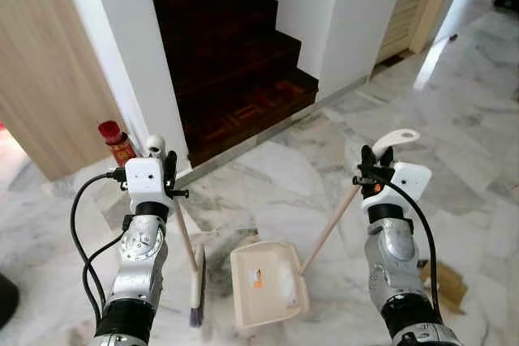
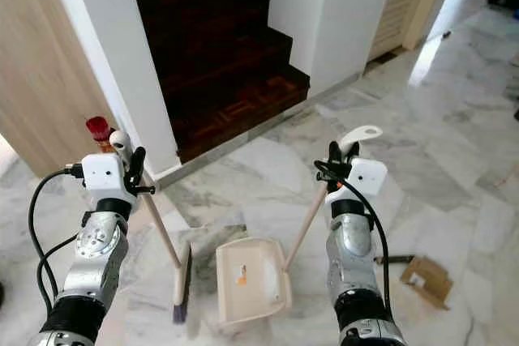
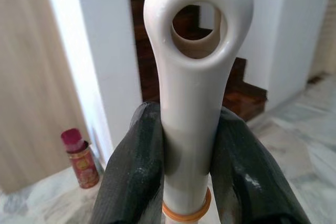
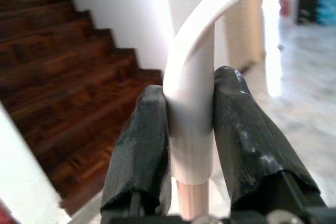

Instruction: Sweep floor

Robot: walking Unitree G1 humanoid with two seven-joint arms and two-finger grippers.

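Left gripper (image 3: 189, 156): fingers pressed against both sides of the broom handle's white end, just below its hanging loop.
Broom (image 1: 195, 269): held by the left arm, handle slanting down and toward the middle; the dark bristle head rests on the marble floor (image 1: 454, 103), just beside the dustpan's left edge.
Right gripper (image 4: 191, 145): pinching the white cap of the dustpan handle, right under its curved hook.
Dustpan (image 1: 268, 281): cream-coloured, sitting on the floor between the two arms, its pale wooden handle leaning up to the right gripper; a small orange mark shows inside the pan.
Stairs (image 1: 235, 62): dark wooden steps rising straight ahead, between white walls.
Red can (image 1: 117, 143): stands on the floor at the foot of the white wall's corner, left of the stairs, next to a wood panel.
Cardboard scrap (image 2: 428, 277): lies flat on the floor, to the right of the right arm.
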